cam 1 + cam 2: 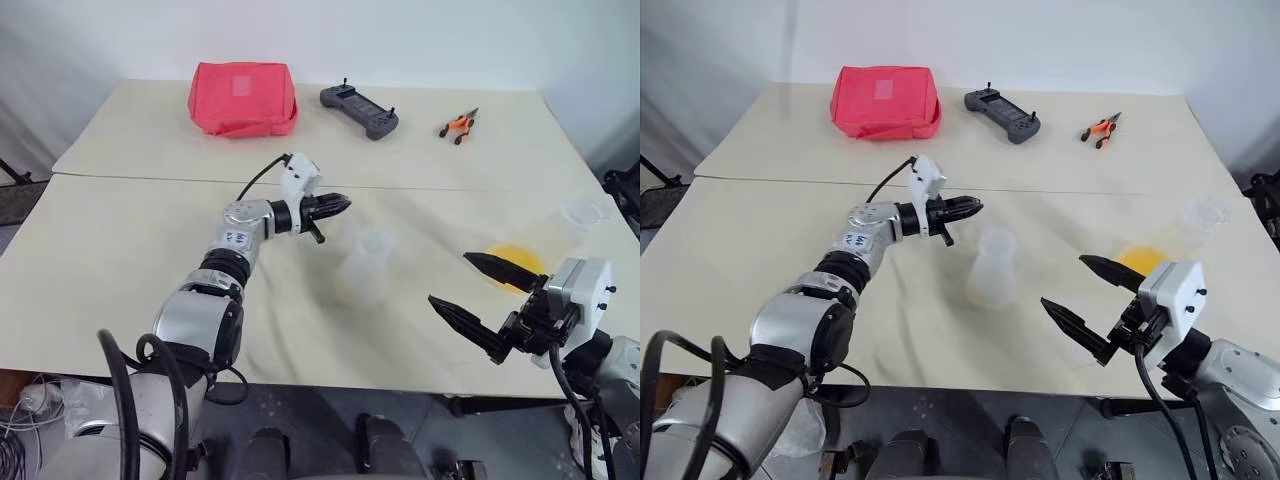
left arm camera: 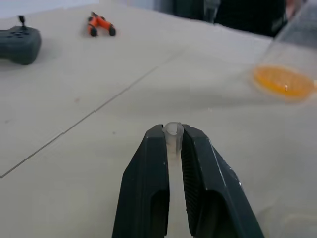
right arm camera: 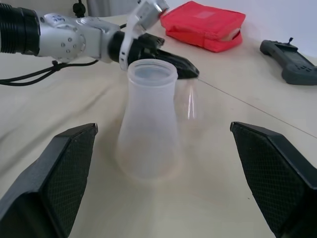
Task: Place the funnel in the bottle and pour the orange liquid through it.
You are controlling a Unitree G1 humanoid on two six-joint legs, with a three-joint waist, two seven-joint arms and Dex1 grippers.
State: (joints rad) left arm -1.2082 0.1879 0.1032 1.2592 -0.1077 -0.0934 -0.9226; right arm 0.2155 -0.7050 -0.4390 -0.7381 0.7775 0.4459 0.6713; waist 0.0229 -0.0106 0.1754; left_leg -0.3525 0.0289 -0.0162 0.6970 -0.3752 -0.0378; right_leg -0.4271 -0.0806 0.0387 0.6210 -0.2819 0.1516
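1. The left gripper [image 1: 338, 207] was closed on the narrow stem of the funnel [image 3: 187, 99], holding it above the table [image 1: 120, 250], just beside and behind the bottle's mouth.
2. The bottle [image 3: 148, 122] stood upright near the middle of the table, apart from both grippers, with its mouth open.
3. The right gripper [image 1: 478, 298] hovered near the table's front edge with its jaws spread wide, holding nothing and pointing toward the bottle.
4. The orange liquid [image 1: 515, 262] sat in a clear container on the robot's right side of the table.
5. At the far side lay a red pouch [image 1: 243, 97], a dark controller [image 1: 359, 110] and orange-handled pliers [image 1: 459, 125].
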